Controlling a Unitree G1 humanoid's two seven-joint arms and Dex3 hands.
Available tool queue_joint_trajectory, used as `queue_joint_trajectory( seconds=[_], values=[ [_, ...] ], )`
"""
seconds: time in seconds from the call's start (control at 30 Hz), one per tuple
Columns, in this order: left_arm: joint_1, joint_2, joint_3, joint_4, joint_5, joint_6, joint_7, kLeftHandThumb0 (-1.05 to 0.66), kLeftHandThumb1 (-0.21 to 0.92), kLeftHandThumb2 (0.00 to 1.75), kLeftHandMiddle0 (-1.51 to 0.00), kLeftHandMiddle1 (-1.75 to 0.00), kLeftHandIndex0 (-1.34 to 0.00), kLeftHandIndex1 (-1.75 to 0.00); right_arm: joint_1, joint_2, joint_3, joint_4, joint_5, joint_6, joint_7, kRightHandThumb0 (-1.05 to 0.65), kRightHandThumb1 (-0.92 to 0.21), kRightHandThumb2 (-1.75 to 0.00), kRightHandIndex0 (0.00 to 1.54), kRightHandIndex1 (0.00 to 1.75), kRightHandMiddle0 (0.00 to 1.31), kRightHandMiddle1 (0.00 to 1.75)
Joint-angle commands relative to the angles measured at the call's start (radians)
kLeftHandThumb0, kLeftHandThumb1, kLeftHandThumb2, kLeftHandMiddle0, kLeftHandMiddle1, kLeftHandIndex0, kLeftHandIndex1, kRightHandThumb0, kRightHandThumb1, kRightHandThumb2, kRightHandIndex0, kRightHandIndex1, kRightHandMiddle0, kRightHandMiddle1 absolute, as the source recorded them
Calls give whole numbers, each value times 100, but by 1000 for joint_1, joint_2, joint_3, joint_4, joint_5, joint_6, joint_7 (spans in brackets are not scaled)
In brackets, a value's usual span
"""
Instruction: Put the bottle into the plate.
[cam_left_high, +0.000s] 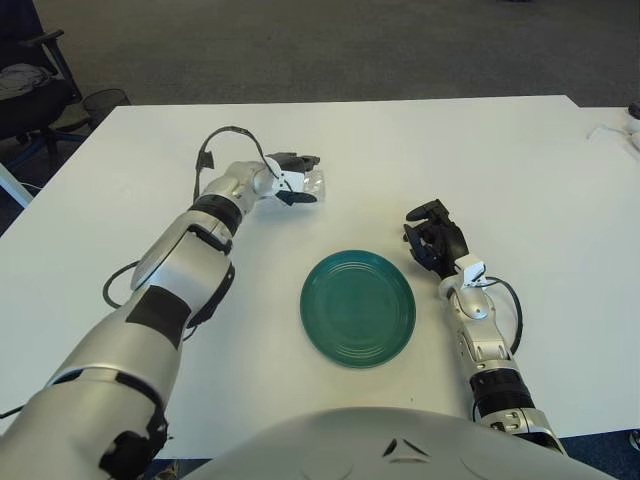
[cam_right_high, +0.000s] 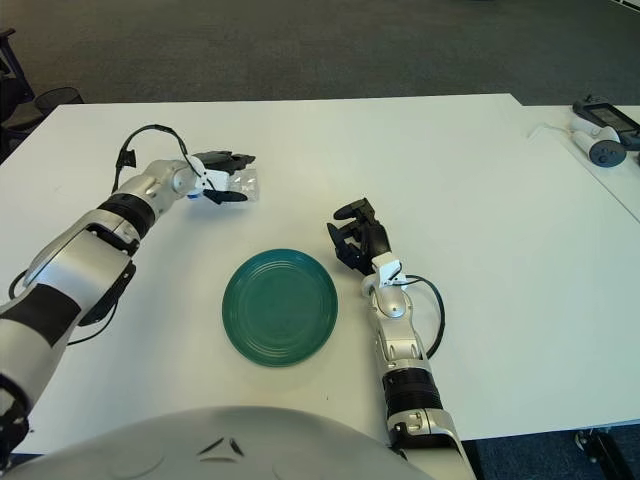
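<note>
Though no label can be read on it, the clear bottle (cam_left_high: 312, 184) lies on the white table (cam_left_high: 480, 150) beyond the green plate (cam_left_high: 358, 307), largely hidden by the left hand (cam_left_high: 291, 178), whose fingers are spread open around it. Right of the plate, the right hand (cam_left_high: 433, 236) shows with fingers loosely curled, holding nothing.

table (cam_left_high: 520, 170) open between bottle (cam_left_high: 312, 184) and plate (cam_left_high: 358, 307) | right hand (cam_left_high: 433, 238) beside plate

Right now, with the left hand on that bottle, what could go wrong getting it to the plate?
The bottle is clear and not yet gripped by the left hand, so it might slip or crush. The green plate is shallow, so the bottle may roll off. The right hand beside the plate could get bumped.
</note>
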Motion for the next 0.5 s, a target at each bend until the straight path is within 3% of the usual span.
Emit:
queue_joint_trajectory(
  seconds=[0.0, 0.2, 0.33, 0.47],
  values=[
    [5, -12, -17, 15, 16, 11, 23, -87, 92, 54, -5, -2, -2, -1, 68, 3, -1, 104, 4, 89, 4, -1, -92, -46, 23, 161, 22, 163],
    [15, -26, -50, 28, 40, 23, 51, -87, 92, 52, -11, -5, -4, -4, 58, 3, -7, 129, 12, 77, 10, -1, -92, -46, 23, 161, 22, 163],
    [13, -33, -89, 40, 74, 27, 55, -89, 92, 51, -20, -3, -1, -21, 55, 6, -10, 138, 14, 70, 7, -1, -92, -46, 22, 161, 21, 163],
    [11, -53, -133, 57, 113, 36, 45, -89, 92, 49, -26, -5, 0, -28, 52, 8, -13, 140, 14, 66, 3, -1, -92, -46, 22, 161, 21, 163]
  ],
)
